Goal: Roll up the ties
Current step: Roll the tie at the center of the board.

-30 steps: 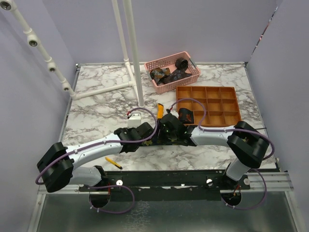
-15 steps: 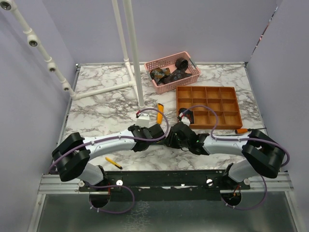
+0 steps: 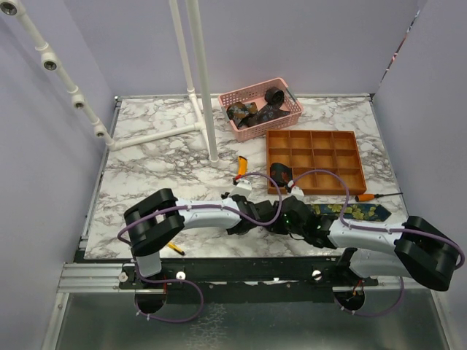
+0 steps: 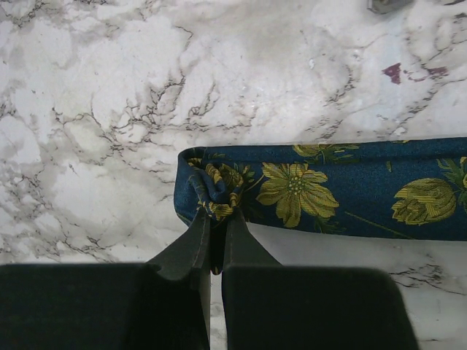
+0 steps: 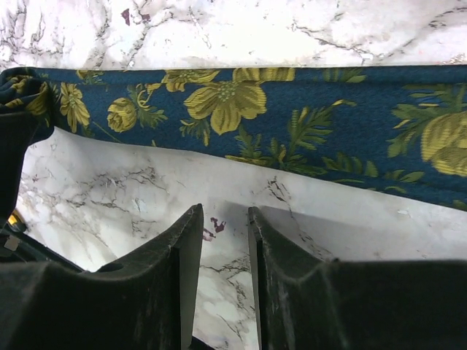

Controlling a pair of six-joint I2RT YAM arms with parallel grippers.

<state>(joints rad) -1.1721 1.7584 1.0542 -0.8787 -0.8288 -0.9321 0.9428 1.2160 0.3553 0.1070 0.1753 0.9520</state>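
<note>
The enclosure is closed by plain lilac walls (image 3: 44,219); a marble-patterned table (image 3: 160,168) fills its floor; both arms reach in from the near edge and meet at front centre. Behind them sits a compartmented orange tray (image 3: 359,157); farther back, a pink basket (image 3: 248,87) holds further ties (image 3: 255,113).

The working tie (image 3: 357,212), navy with yellow flowers, lies flat on the marble near the front edge; its long axis runs left to right, parallel to that edge, from the point where the grippers meet out toward the right side.

The left gripper (image 4: 217,215) is clamped on the tie's folded left end, fabric bunched between its fingertips; the strip leads away from it to the right. The right gripper (image 5: 222,213) has its jaws parted over bare marble and holds nothing; the tie passes crosswise just beyond its fingertips, apart from them.

Assessment: the left arm controls the winding end; rolling would proceed along the long axis toward the right; the right gripper is placed to steady the strip; the marble looks smooth, so the fabric may slide rather than coil.
</note>
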